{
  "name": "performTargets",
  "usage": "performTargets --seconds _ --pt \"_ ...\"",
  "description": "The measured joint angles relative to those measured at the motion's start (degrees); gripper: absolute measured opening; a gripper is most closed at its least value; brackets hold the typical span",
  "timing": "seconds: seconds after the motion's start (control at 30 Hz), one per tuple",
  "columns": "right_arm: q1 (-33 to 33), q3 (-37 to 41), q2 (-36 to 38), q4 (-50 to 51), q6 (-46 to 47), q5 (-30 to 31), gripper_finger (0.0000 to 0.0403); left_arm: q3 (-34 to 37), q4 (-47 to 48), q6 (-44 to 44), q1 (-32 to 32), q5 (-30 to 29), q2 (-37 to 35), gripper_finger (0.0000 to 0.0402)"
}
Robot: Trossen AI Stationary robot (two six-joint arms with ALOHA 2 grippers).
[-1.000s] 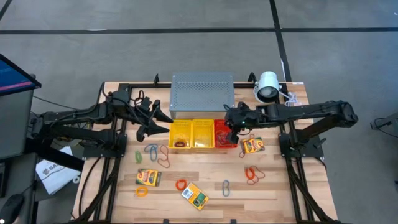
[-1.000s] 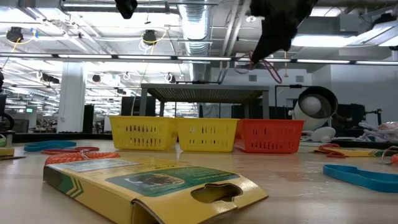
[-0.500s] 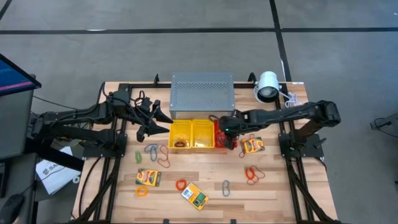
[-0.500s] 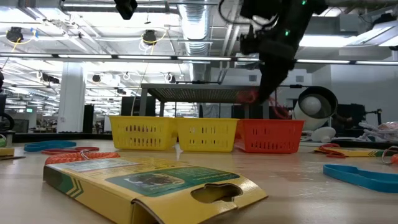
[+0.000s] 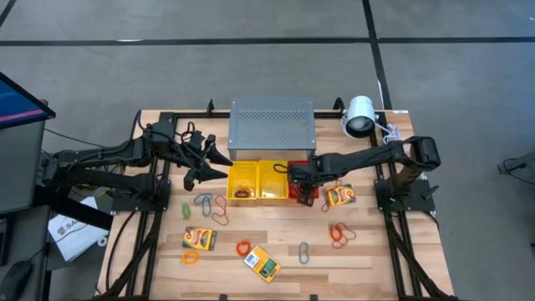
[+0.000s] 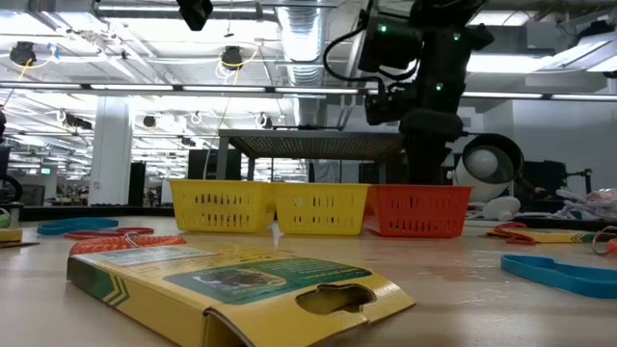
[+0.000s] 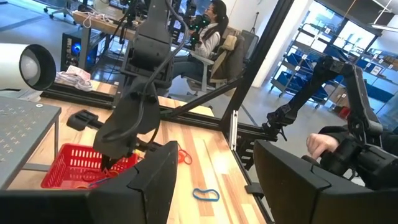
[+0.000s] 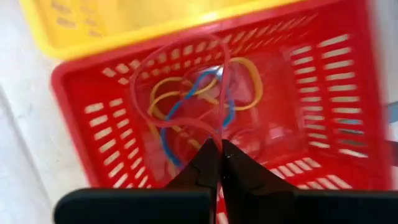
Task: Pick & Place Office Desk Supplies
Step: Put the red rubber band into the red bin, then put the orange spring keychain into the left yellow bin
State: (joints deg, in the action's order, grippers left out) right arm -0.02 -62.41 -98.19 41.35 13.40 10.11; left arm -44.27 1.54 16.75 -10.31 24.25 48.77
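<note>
My right gripper (image 8: 219, 151) is shut on a thin red band loop (image 8: 134, 87) and reaches down into the red mesh basket (image 8: 93, 118), which holds yellow and blue bands. In the high view this gripper (image 5: 299, 177) stands over the red basket (image 5: 308, 191). My left gripper (image 7: 214, 177) waits open, with nothing between its fingers, high beside the left yellow basket (image 5: 242, 181). Yellow-and-green card boxes (image 5: 200, 239) (image 5: 262, 262) (image 5: 339, 196) and band loops (image 5: 338, 234) (image 5: 243, 248) lie flat on the table. My right gripper pinches one end of the red band loop (image 8: 210, 134) between its two fingertips. The fingers come from above, pointing steeply down. The rest of the loop spreads open beyond the tips, inside the basket and over the other bands; whether it rests on them I cannot tell.
The grey perforated metal box (image 5: 271, 125) stands right behind the row of two yellow baskets and the red one. A white lamp head (image 5: 359, 117) sits at the far right corner. Blue, red and green bands (image 5: 203, 201) lie near the left baskets.
My right gripper has come down from above the baskets into the red basket, tipping to point more steeply down. The red band went down with it, from hanging in the air to inside the basket.
</note>
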Motion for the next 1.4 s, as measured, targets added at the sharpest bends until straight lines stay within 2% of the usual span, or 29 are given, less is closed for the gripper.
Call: performTargets --seconds 0.27,0.6,0.97,1.17,1.4 --pt "-1.21 0.02 -0.49 0.03 -0.31 -2.92 0.0024 0.00 0.00 0.02 0.02 0.02 0.00 0.0205" --pt "-2.65 0.02 -0.44 0.01 -0.13 -3.04 0.0089 0.00 0.02 0.02 0.02 0.02 0.00 0.0204" --pt "-3.14 0.02 -0.08 -2.01 -0.72 -2.73 0.0179 0.00 0.03 -0.81 0.02 0.00 0.00 0.0204" --pt "-2.99 0.04 5.08 -5.16 -1.83 -2.62 0.0200 0.00 0.24 -1.43 0.02 0.00 0.00 0.0204" --pt "-1.33 0.04 15.78 -8.92 -1.90 -2.53 0.0197 0.00 3.74 -1.53 0.02 0.04 -0.07 0.0204"
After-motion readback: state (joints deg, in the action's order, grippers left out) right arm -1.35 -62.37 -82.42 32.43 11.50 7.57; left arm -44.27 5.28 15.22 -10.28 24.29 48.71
